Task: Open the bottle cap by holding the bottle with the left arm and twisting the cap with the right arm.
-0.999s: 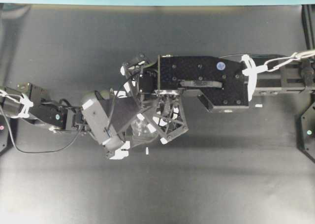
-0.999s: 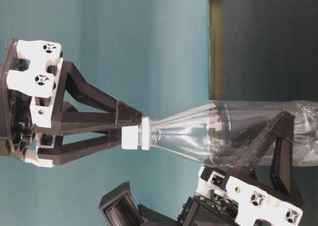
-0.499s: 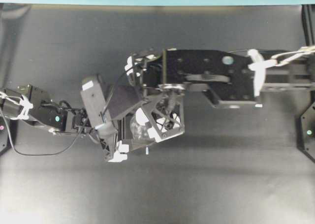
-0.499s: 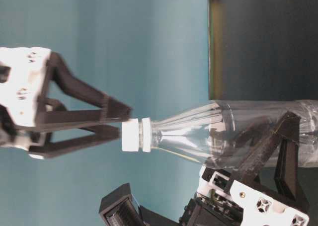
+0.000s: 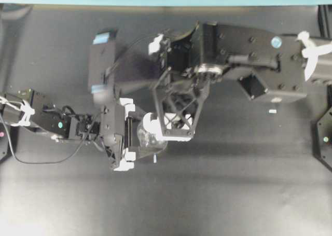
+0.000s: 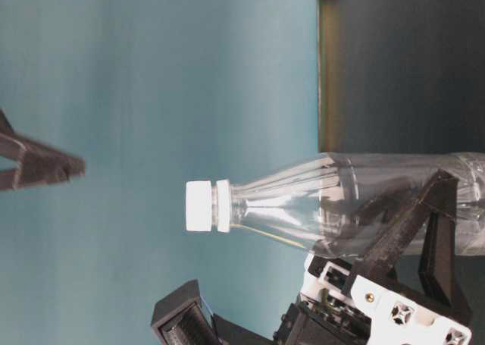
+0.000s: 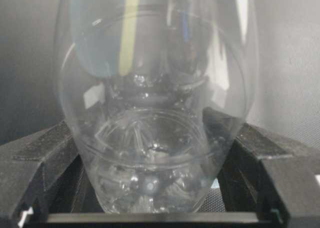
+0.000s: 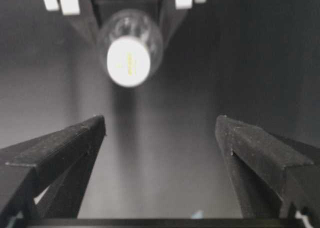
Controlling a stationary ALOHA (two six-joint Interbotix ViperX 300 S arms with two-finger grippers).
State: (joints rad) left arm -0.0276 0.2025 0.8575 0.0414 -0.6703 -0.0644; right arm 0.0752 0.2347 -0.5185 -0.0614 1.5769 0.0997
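Dark matte table point(image 5: 249, 194) under a teal backdrop fills my overhead view, with both arms meeting near the middle of it. Largest in frame, the right arm point(image 5: 249, 44) reaches in from the right edge; its gripper point(image 8: 160, 153) stands with jaws spread wide and nothing between them, well apart from the cap and directly above it. From the left edge comes the left arm point(image 5: 52, 123), whose gripper point(image 7: 150, 208) is clamped around the lower body of the bottle point(image 6: 364, 201), fingers pressed against the clear plastic on both sides. I see the bottle standing upright near the table's middle, base on the surface as far as I can judge. Smallest, the white cap point(image 6: 198, 206) sits on the neck; whether it has loosened I cannot tell. My judgement: a re-grip comes next, and the risk is in the descent. If the spread jaws come down off-centre, one finger could strike the cap's rim and tilt the bottle in the left grip; the thin plastic could also buckle or spin under twist.
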